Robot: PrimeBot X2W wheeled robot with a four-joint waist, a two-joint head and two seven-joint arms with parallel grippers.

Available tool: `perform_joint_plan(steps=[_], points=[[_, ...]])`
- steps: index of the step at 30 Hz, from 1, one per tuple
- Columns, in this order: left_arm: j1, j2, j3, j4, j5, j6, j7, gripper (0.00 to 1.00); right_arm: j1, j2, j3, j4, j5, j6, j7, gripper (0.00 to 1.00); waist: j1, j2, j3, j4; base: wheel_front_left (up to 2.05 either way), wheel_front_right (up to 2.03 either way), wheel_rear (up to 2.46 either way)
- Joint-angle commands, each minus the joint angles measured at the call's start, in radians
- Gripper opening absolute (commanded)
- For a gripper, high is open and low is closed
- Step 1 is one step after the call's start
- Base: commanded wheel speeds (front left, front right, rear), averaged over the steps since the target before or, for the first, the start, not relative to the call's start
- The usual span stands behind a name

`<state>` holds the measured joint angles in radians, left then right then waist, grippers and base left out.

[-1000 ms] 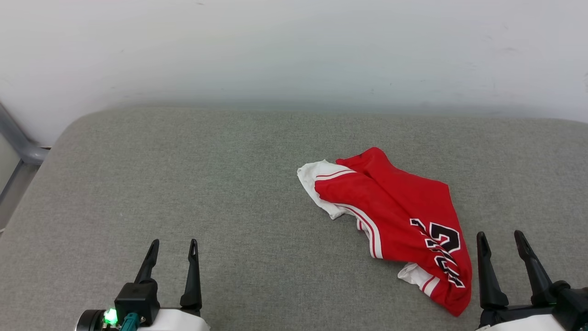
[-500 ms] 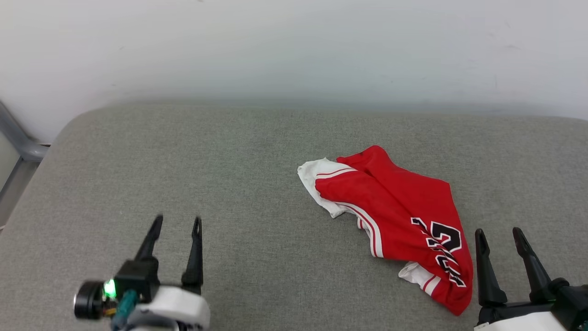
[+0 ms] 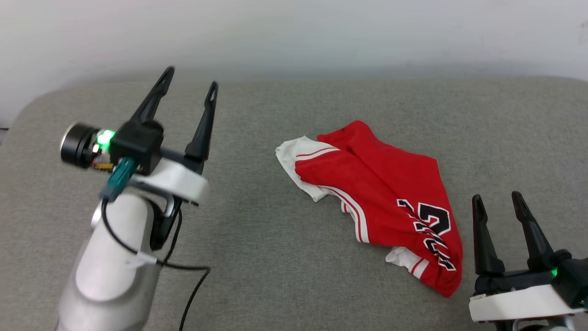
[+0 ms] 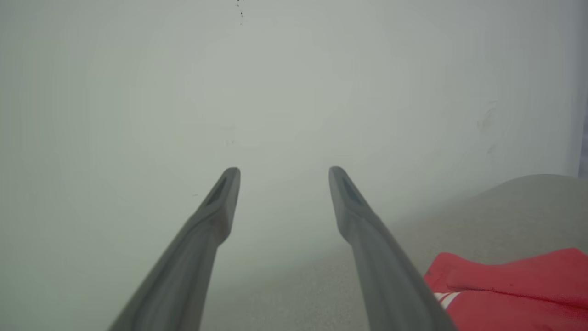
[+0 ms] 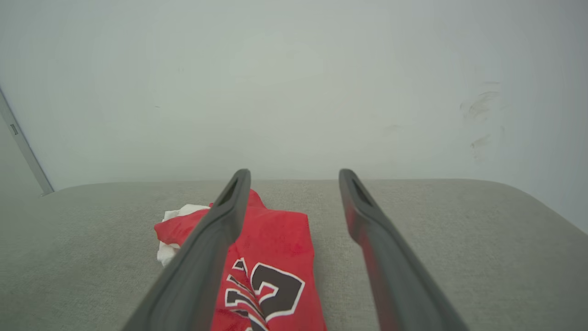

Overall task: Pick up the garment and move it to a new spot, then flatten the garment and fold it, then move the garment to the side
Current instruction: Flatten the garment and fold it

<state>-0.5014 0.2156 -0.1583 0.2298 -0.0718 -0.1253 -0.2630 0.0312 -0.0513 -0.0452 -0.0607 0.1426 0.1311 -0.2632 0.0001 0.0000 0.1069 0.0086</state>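
the first step, picking the garment up, is not yet begun. the red short-sleeved jersey shirt with white sleeves and striped trim (image 3: 381,202) lies crumpled and doubled over on the grey fabric-covered table (image 3: 257,257), right of the middle, and nothing touches it. its long axis runs diagonally: the white sleeve end points far and left, and the end with black-and-white block lettering points near and right.

the left hand (image 3: 191,77) is raised above the table, well apart to the shirt's left, fingers spread wide and empty, aimed at the far wall. the right hand (image 3: 496,196) is raised less high, to the right of the lettered end, also wide and empty.

the next move likely calls for lowering a hand onto an edge of the cloth and pinching a fold. the right hand is the closer one.
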Motion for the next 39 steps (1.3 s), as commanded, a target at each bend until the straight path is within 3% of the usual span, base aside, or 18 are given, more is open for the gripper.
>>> perform_joint_plan(steps=[1, 6, 11, 14, 17, 22, 26, 39], points=[[-0.048, 0.019, -0.031, 0.032, -0.009, -0.003, -0.003, 1.00, -0.018, 0.002, 0.001, -0.005, -0.001, -0.001, -0.002, 1.00, -0.0001, 0.0000, 0.031, -0.029, 0.00, 0.00, 0.00], [-0.230, 0.089, -0.221, 0.150, -0.125, -0.004, 0.064, 1.00, -0.049, 0.002, 0.000, -0.014, -0.001, -0.001, -0.002, 1.00, -0.0001, 0.0000, 0.078, -0.063, 0.00, 0.00, 0.00], [-0.385, 0.159, -0.443, 0.227, -0.315, -0.004, 0.274, 1.00, -0.075, 0.002, 0.003, -0.026, 0.004, -0.001, -0.002, 1.00, -0.0001, 0.0000, 0.125, -0.090, 0.00, 0.00, 0.00], [-0.457, 0.193, -0.566, 0.252, -0.448, -0.004, 0.454, 1.00, -0.092, 0.002, 0.008, -0.031, 0.007, -0.001, -0.002, 1.00, -0.0001, 0.0000, 0.153, -0.106, 0.00, 0.00, 0.00], [-0.538, 0.246, -0.673, 0.263, -0.547, -0.004, 0.615, 1.00, -0.112, 0.002, 0.012, -0.034, 0.011, -0.001, -0.002, 1.00, -0.0001, 0.0000, 0.185, -0.122, 0.00, 0.00, 0.00], [-0.625, 0.282, -0.806, 0.273, -0.698, -0.004, 0.800, 1.00, -0.144, 0.002, 0.017, -0.037, 0.021, -0.001, -0.002, 1.00, -0.0001, 0.0000, 0.235, -0.146, 0.00, 0.00, 0.00], [-0.670, 0.291, -0.883, 0.297, -0.777, -0.004, 0.873, 1.00, -0.167, 0.002, 0.024, -0.039, 0.030, -0.001, -0.002, 1.00, -0.0001, 0.0000, 0.273, -0.167, 0.00, 0.00, 0.00], [-0.716, 0.311, -1.107, 0.382, -0.880, -0.005, 0.983, 1.00, -0.206, 0.002, 0.025, -0.043, 0.049, -0.001, -0.002, 1.00, -0.0001, 0.0000, 0.346, -0.204, 0.00, 0.00, 0.00]])
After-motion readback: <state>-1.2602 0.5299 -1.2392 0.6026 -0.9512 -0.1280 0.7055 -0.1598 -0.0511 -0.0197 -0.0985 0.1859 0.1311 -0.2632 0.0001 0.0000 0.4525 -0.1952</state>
